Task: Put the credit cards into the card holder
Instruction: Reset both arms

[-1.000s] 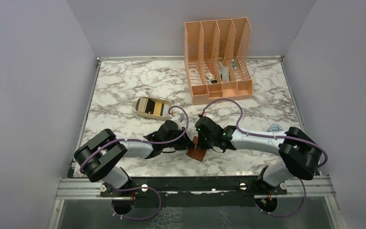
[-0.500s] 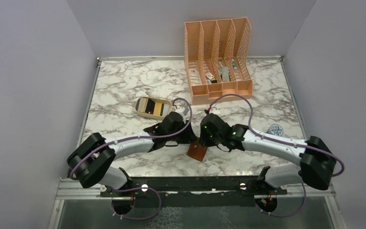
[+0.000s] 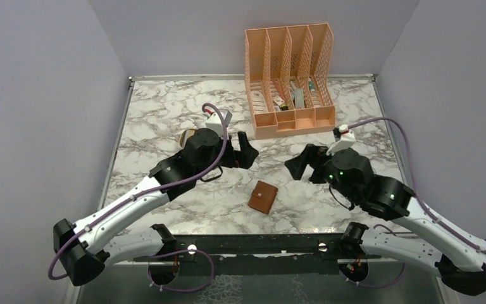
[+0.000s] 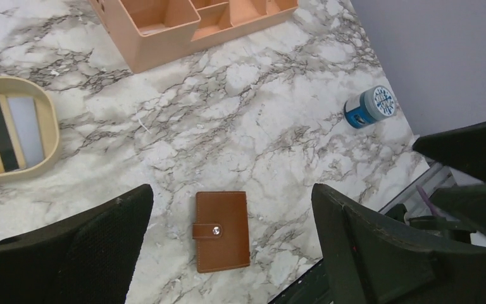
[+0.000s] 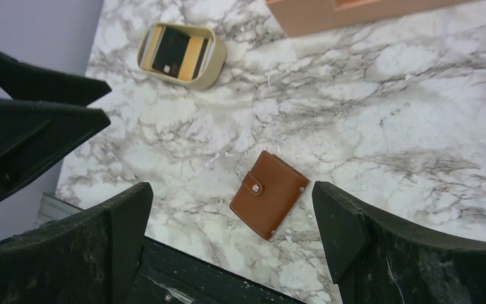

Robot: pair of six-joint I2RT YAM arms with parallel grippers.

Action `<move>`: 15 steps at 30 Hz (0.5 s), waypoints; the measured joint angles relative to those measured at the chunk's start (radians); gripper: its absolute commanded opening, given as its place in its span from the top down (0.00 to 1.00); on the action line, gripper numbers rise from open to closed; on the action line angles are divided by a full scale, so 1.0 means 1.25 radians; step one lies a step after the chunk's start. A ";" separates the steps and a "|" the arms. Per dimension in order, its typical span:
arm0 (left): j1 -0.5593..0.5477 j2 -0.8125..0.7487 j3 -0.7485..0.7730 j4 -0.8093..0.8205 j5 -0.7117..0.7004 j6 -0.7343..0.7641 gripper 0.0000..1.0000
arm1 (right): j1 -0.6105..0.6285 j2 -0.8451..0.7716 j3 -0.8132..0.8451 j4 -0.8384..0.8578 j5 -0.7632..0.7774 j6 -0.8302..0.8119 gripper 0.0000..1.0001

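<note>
Left pincer (image 3: 242, 151) and right pincer (image 3: 304, 163) both released, empty. Card holder (image 3: 263, 197) lies snapped shut on desk (image 3: 164, 114); credit cards (image 5: 178, 52) in beige tray (image 4: 53, 130).

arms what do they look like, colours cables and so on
The left arm and right arm have white links with bulky black joints. A purple cable loops along each, ending in a red-and-white plug near the wrist. Green lights glow on the right wrist. The left pincer and right pincer each have two broad black wedge-shaped fingers.
</note>
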 measured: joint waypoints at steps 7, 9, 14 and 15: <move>0.000 -0.167 0.004 -0.081 -0.030 0.029 0.01 | 0.000 -0.100 0.082 -0.104 0.093 0.018 0.00; 0.000 -0.222 0.004 -0.087 -0.032 0.033 0.01 | 0.000 -0.130 0.080 -0.118 0.101 0.032 0.00; 0.000 -0.316 -0.027 -0.085 -0.052 0.028 0.01 | 0.000 -0.191 0.033 -0.116 0.098 0.040 0.00; 0.000 -0.322 -0.038 -0.085 -0.057 0.026 0.01 | 0.000 -0.195 0.023 -0.116 0.096 0.041 0.00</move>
